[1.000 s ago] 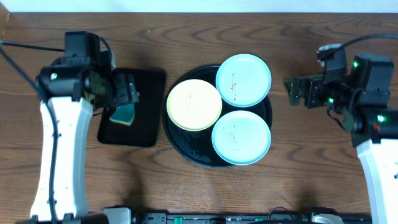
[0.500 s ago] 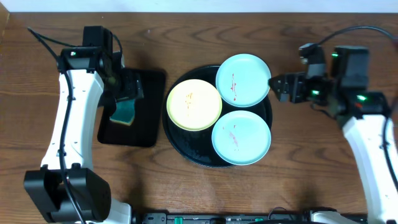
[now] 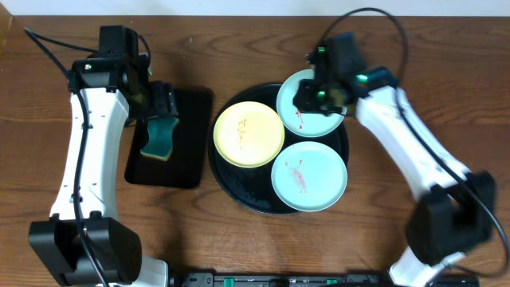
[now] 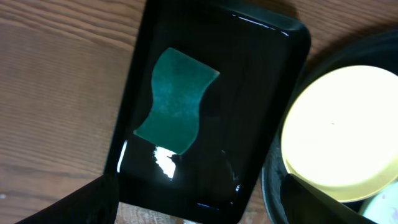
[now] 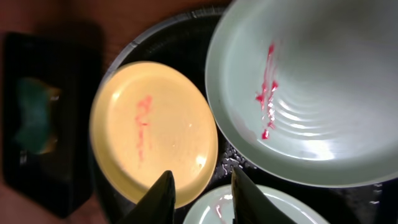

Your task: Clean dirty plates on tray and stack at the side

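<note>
Overhead view: three small round plates crowd the large round black tray (image 3: 237,191) at mid-table, with a pale yellow plate (image 3: 249,134) on its left, a mint-teal plate (image 3: 309,175) nearest the robot and a second mint-teal plate (image 3: 317,121) at the far edge, overhanging the rim. Red smears mark all three. The right gripper (image 3: 316,97) hovers over the far plate, its fingers narrowly apart with nothing between them in the wrist view. The left gripper (image 3: 163,110), fingers spread wide, hangs over a teal sponge (image 3: 158,139) lying on a rectangular black tray (image 3: 191,151). The plates look rigid, thin and light, their smooth glossy surface showing faint concentric rings in the well, and are probably slick where wet; what look like droplets glint on the round tray. They lie shallow and flat, so the raised rim is the likeliest hold, best taken where the far plate juts past the tray. Dropped, such ware could chip. The sponge looks soft and wavy-edged
</note>
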Controlling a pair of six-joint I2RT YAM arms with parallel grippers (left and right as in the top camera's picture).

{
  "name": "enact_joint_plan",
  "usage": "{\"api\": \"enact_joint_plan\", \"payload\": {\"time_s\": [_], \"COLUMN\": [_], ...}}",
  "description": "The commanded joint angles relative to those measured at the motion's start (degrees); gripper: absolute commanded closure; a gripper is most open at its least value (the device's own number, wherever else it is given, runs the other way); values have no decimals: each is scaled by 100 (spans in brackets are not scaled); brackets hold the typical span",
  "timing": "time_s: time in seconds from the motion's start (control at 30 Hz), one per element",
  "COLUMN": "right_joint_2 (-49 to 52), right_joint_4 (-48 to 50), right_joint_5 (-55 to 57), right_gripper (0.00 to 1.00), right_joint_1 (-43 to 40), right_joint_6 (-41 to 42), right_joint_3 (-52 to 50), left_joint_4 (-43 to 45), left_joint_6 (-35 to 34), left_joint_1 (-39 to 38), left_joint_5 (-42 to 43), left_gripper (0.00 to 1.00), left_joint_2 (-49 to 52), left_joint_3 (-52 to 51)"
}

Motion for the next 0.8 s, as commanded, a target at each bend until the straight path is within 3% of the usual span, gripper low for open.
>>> {"api": "enact_joint_plan", "payload": {"time_s": [0.0,0.53,0.63,0.77], "right_joint_2": [603,1786,1930,1987], "right_joint_4": [-173,-205,-160,-125], "right_joint_5": [450,472,474,474], "right_gripper": [73,74,80,99], "right_joint_1": [236,754,769,769], "right_joint_6": [876,1167,1180,1178], "right_joint_3": [221,219,219,219], "left_joint_4": [-9,50,142,249], "left_joint_6": [52,52,52,57], "left_joint_1": [31,31,28,31], "left_joint_5": [-264,-264,-264,-264], "left_gripper": [17,17,17,18], "left_joint_2": [-22,-15,-15,-2], "left_joint_3": [122,109,59,-160]}}
